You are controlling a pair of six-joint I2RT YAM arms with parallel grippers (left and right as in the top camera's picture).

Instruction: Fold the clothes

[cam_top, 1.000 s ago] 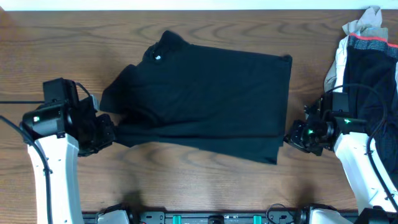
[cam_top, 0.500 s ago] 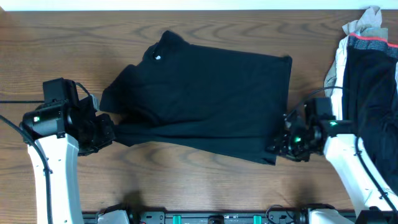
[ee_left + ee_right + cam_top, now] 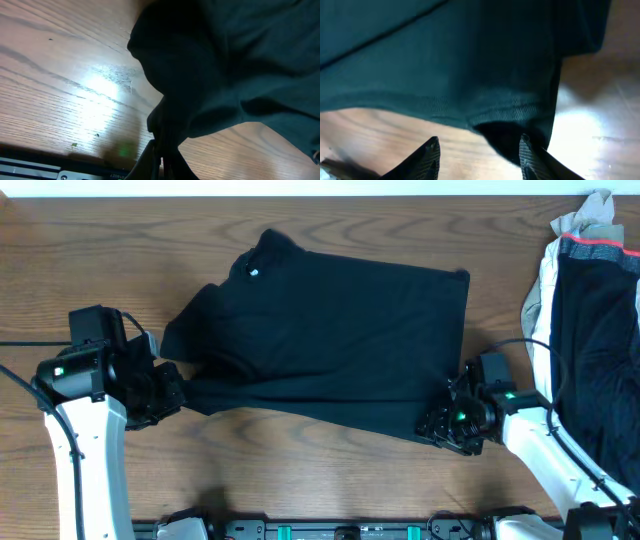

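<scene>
The clothes, a black T-shirt (image 3: 330,340) with a small white logo (image 3: 253,273), lie partly folded across the middle of the wooden table. At its lower left edge my left gripper (image 3: 178,395) is shut on a bunched bit of the cloth. The left wrist view shows the left gripper (image 3: 160,159) with its fingers pressed together and black fabric (image 3: 220,65) pinched at the tips. My right gripper (image 3: 437,425) stands open at the shirt's lower right corner. Seen from the right wrist, the right gripper (image 3: 479,146) has the hem corner (image 3: 510,135) lying just ahead, beside the right fingertip (image 3: 526,145).
A pile of other garments (image 3: 590,310), dark with white and a red stripe, lies at the table's right edge. A metal rail (image 3: 340,530) runs along the front edge. Bare wood (image 3: 300,470) shows between the shirt and the rail.
My right gripper has moved left and toward the front, from beside the shirt's right edge to its lower right corner, and has opened. The left arm has not moved.
</scene>
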